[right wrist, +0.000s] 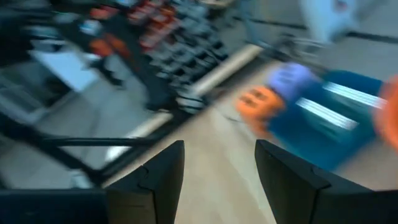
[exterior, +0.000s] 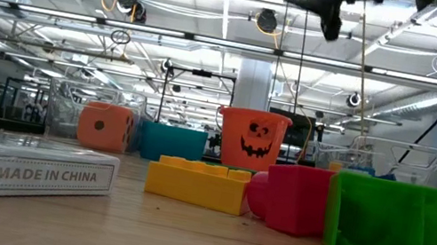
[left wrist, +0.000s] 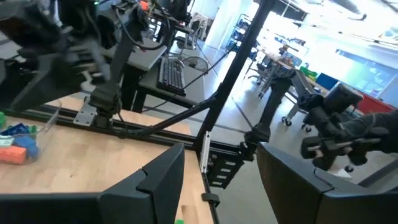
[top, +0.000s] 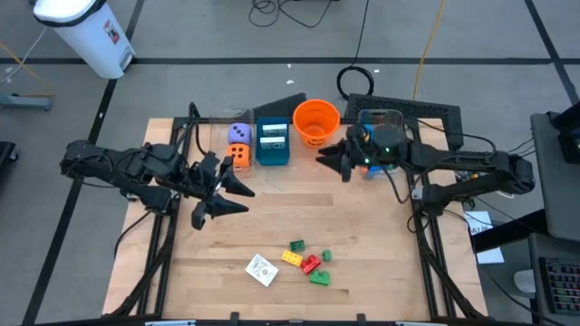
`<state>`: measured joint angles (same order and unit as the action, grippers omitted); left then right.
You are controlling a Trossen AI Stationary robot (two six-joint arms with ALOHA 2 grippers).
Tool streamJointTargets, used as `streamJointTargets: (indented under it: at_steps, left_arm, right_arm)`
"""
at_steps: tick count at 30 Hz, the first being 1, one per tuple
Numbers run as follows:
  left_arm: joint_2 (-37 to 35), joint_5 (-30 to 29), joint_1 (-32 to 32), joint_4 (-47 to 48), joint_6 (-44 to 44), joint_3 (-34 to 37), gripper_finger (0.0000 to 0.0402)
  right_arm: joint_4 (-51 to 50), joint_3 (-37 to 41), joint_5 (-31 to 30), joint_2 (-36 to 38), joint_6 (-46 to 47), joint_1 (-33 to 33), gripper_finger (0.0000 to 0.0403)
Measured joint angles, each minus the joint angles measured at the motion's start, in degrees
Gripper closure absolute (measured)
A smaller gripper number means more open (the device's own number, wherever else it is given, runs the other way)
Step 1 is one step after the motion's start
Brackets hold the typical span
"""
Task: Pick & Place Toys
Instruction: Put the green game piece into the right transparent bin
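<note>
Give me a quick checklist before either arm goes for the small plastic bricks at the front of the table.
1. Left gripper empty, fingers apart: ok.
2. Right gripper empty, fingers apart: ok.
3. Small plastic bricks clustered, nothing covering them: ok.
4. White card box beside the bricks, apart from them: ok.
5. Orange pumpkin bucket upright at the back: ok.
6. Either gripper above the bricks: not ok, both hang farther back.

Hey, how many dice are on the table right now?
2. The purple die sits at the table's far edge, left of the teal box; the orange die is touching it on the near side. No others visible.
</note>
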<state>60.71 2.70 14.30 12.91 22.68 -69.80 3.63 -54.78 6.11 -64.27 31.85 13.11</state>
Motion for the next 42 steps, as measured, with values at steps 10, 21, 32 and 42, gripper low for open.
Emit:
streamJointTargets:
  at_steps: [10, 21, 32, 42]
  left_arm:
    - [0.0, 0.0, 1.7, -1.1, 0.1, 0.0, 0.0190]
    - [0.0, 0.0, 1.7, -1.1, -0.1, 0.0, 0.0190]
    - [0.0, 0.3, 1.7, -1.0, -0.4, 0.0, 0.0190]
    - [0.0, 0.3, 1.8, -0.6, 0.3, 0.0, 0.0190]
  right_arm:
    - [13.3, 0.0, -1.1, -3.2, 6.3, -16.0, 0.0216]
    - [-4.4, 0.0, -17.3, -13.6, 14.5, -35.4, 0.0241]
    - [-8.6, 0.0, -14.7, -27.0, 22.7, -42.5, 0.0245]
    - [-10.3, -0.1, -12.0, -31.8, 22.9, -43.2, 0.0246]
